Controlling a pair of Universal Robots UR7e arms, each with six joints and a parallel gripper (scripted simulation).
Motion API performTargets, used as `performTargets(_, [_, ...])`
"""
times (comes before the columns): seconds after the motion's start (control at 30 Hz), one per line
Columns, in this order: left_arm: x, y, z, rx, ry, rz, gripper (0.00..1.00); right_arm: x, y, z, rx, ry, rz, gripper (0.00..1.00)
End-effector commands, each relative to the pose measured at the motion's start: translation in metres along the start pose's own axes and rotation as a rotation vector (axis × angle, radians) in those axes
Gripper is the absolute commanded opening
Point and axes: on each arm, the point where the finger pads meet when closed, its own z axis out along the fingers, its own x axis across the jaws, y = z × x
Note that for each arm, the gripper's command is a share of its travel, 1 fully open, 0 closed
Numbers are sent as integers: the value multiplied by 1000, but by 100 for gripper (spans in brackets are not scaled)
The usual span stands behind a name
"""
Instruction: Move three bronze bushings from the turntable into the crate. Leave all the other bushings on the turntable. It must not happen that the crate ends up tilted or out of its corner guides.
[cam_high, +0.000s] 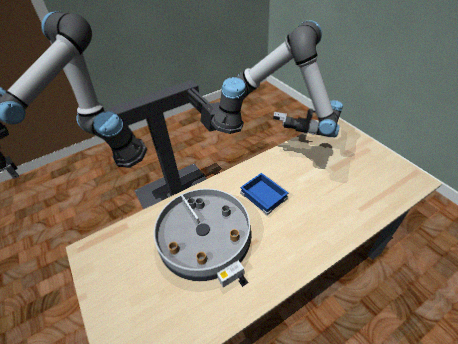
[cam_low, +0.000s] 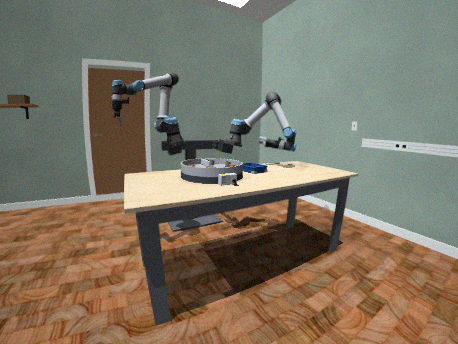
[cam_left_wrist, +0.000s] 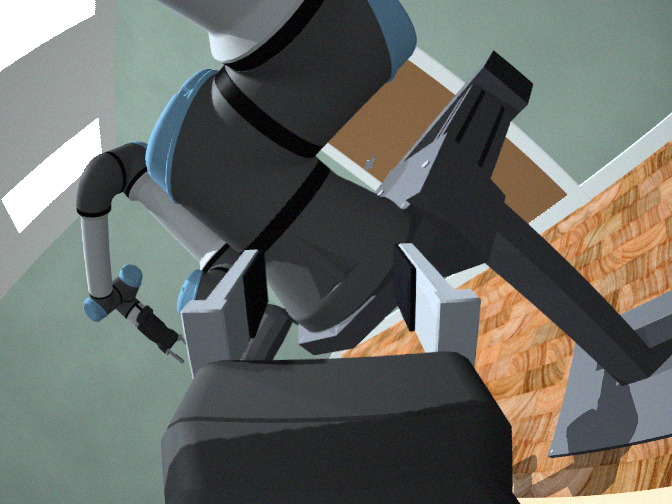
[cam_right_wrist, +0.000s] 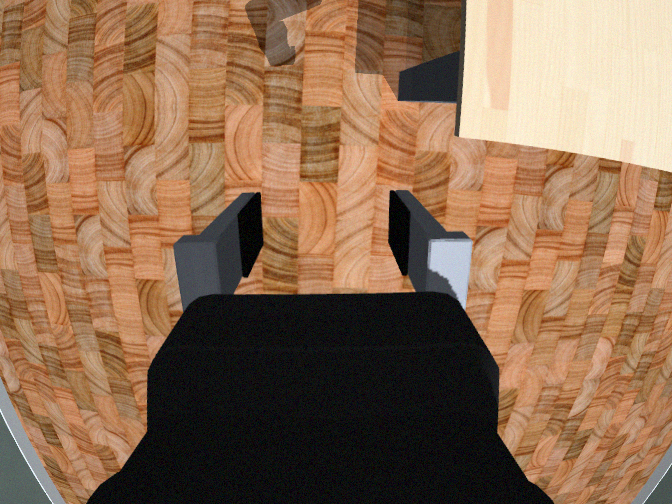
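Three bronze bushings (cam_high: 173, 249) (cam_high: 201, 260) (cam_high: 234, 237) stand apart in the near half of the round grey turntable (cam_high: 180, 230) (cam_low: 200, 173). Three dark grey bushings (cam_high: 199, 204) (cam_high: 191, 202) (cam_high: 226, 212) stand in its far half. The blue crate (cam_high: 254, 201) (cam_low: 255, 168) sits flat beside the turntable and looks empty; its corner guides are too small to judge. My left gripper (cam_high: 280, 116) (cam_low: 262, 139) (cam_left_wrist: 329, 273) is open and empty, beyond the table's back edge. My right gripper (cam_low: 119, 120) (cam_right_wrist: 325, 217) is open and empty over the floor, far from the turntable.
A thin pale bar (cam_high: 191, 209) runs from the turntable's rim towards its dark hub (cam_high: 202, 229). A white box with a yellow button (cam_high: 231, 274) sits at the turntable's near rim. The dark arm stand (cam_high: 162, 145) rises behind the wooden table (cam_high: 345, 210) (cam_low: 300, 175).
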Motion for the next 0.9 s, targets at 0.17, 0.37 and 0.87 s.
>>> performTargets(0.17, [0, 0, 0, 0, 0, 0, 100, -36, -18, -7, 22, -9, 43, 100])
performTargets(0.37, [0, 0, 0, 0, 0, 0, 100, -43, -22, -9, 25, -11, 53, 100])
performTargets(0.87, [0, 0, 0, 1, 3, -2, 100, -44, -23, -9, 26, -12, 55, 100])
